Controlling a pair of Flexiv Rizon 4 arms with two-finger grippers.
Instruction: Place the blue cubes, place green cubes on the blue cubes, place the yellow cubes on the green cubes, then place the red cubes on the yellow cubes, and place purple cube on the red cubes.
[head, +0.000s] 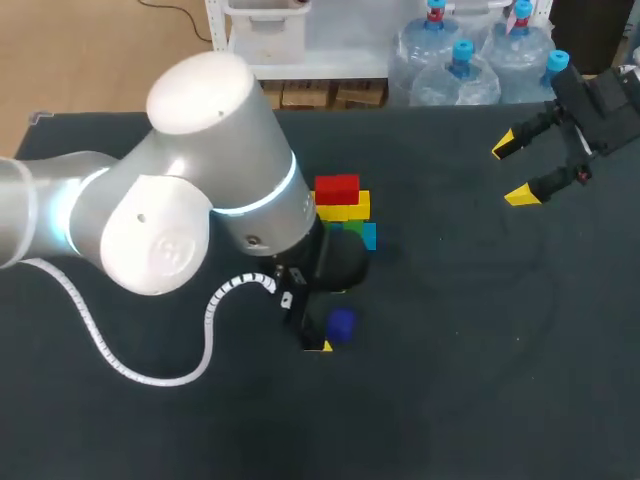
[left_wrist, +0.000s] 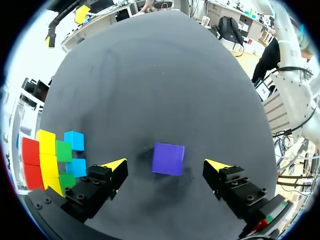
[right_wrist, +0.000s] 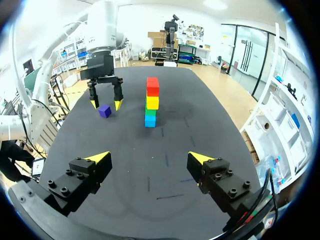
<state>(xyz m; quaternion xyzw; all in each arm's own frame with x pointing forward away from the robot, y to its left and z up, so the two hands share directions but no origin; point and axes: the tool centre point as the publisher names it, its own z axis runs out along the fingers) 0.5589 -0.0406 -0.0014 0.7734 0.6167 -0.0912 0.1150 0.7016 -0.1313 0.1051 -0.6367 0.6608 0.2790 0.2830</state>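
A tower of cubes (head: 343, 208) stands mid-table: blue at the base, then green, yellow and red on top. It also shows in the left wrist view as the tower (left_wrist: 50, 160), two cubes per layer but three in the yellow, and in the right wrist view as the tower (right_wrist: 151, 102). A purple cube (head: 342, 323) lies on the dark table in front of it. My left gripper (head: 330, 338) is open just over the purple cube (left_wrist: 168, 158), a yellow tip on either side, neither touching. My right gripper (head: 523, 170) hangs open and empty at the far right.
My left arm's big grey elbow (head: 200, 190) covers the table's left middle, and its white cable (head: 150, 370) loops down to the mat. The black table mat (head: 480, 350) runs wide to the right and front.
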